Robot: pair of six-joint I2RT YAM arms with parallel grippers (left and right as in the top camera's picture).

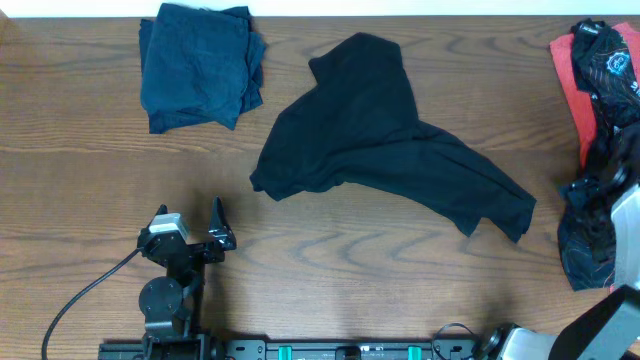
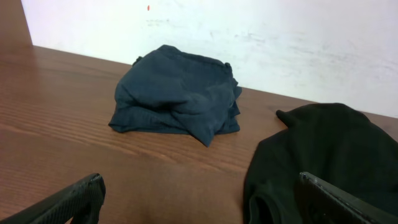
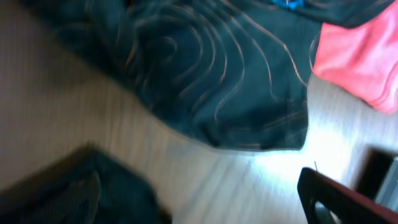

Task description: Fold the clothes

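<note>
A black T-shirt (image 1: 380, 140) lies crumpled and spread across the middle of the table; the left wrist view shows it (image 2: 329, 155) at the right. A dark navy shirt (image 1: 200, 65) sits folded at the back left, also in the left wrist view (image 2: 177, 93). My left gripper (image 1: 190, 218) stands open near the front left, short of both, with only bare table between its fingers (image 2: 74, 202). My right gripper (image 1: 600, 192) hovers open over the pile at the right edge. Its blurred view shows a dark line-patterned shirt (image 3: 211, 68) and coral-red fabric (image 3: 367, 62).
At the table's right edge lies a heap of clothes (image 1: 600, 70), coral-red and black with print. A black cable (image 1: 85, 290) runs from the camera at the left gripper. A white wall (image 2: 280, 37) stands behind the table's far edge.
</note>
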